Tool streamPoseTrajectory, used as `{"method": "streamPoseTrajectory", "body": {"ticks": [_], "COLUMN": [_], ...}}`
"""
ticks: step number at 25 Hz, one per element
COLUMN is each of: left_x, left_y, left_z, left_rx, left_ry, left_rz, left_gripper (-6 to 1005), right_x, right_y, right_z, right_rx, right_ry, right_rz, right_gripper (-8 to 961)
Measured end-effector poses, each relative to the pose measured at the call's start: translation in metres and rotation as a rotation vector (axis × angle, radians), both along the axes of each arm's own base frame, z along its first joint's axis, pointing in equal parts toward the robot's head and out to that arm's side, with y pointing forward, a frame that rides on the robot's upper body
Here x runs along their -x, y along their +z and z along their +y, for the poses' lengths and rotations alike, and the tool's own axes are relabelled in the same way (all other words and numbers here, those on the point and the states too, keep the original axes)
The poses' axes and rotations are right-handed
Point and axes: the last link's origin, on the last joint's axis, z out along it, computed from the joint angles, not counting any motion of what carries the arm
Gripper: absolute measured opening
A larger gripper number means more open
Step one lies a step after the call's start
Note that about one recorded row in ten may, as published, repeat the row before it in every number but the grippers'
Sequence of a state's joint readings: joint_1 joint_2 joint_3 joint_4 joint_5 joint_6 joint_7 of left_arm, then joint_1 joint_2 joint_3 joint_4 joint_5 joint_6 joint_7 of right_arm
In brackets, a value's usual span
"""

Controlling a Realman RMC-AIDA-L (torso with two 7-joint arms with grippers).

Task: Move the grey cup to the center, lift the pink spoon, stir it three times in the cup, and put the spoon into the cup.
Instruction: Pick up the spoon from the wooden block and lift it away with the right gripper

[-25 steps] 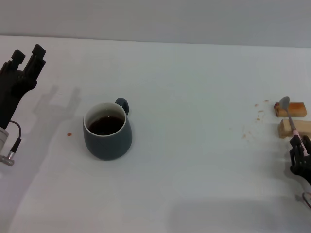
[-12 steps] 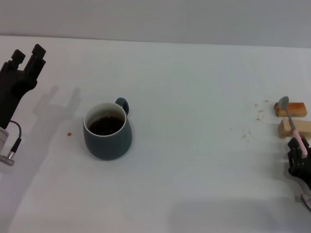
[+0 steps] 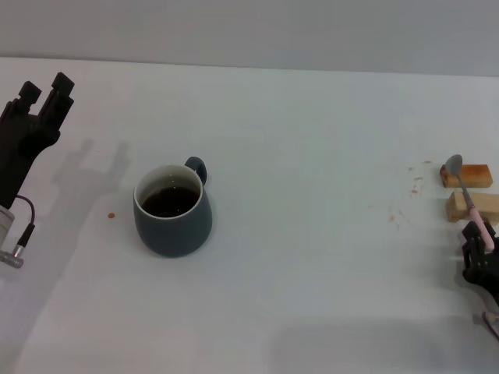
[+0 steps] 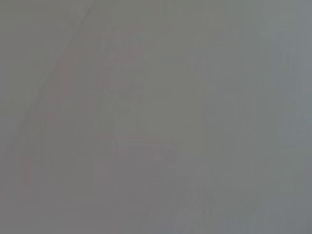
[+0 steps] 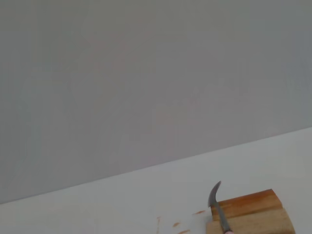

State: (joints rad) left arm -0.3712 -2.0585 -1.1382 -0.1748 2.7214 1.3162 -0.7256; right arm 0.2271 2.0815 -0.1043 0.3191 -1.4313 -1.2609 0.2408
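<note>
The rounded dark blue-grey ceramic mug (image 3: 172,209) with a pale rim and dark liquid inside stands left of the white worktop's (image 3: 312,234) middle, its small loop handle turned to the far side. Far off at the right edge, the slim silver spoon with a pale pink handle (image 3: 465,192) lies across two small tan wooden blocks (image 3: 468,191), and the black right gripper (image 3: 482,248) is closed on the handle's near end. The black left gripper (image 3: 43,97) hangs raised at the far left, well apart from the mug, fingers spread and holding nothing.

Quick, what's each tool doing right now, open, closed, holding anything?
Left tool: open, empty, raised at the table's left edge.
Right tool: closed on the spoon handle, by the wooden blocks.
</note>
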Motion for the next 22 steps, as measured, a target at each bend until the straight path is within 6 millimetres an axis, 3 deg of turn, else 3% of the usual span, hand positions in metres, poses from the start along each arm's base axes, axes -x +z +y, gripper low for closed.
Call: {"method": "streamPoseTrajectory", "body": {"ticks": [22], "left_x": [0.0007], "left_y": [0.0002], "left_z": [-0.0004], "left_rx": [0.002], "left_ry": [0.002], "left_rz": [-0.008], "left_gripper": [694], "right_x": [0.0028], "right_y": [0.0011], "right_z": [0.0], "right_rx": [-0.014], "right_ry": [0.013], "right_rz": [0.008], "right_gripper": [102]}}
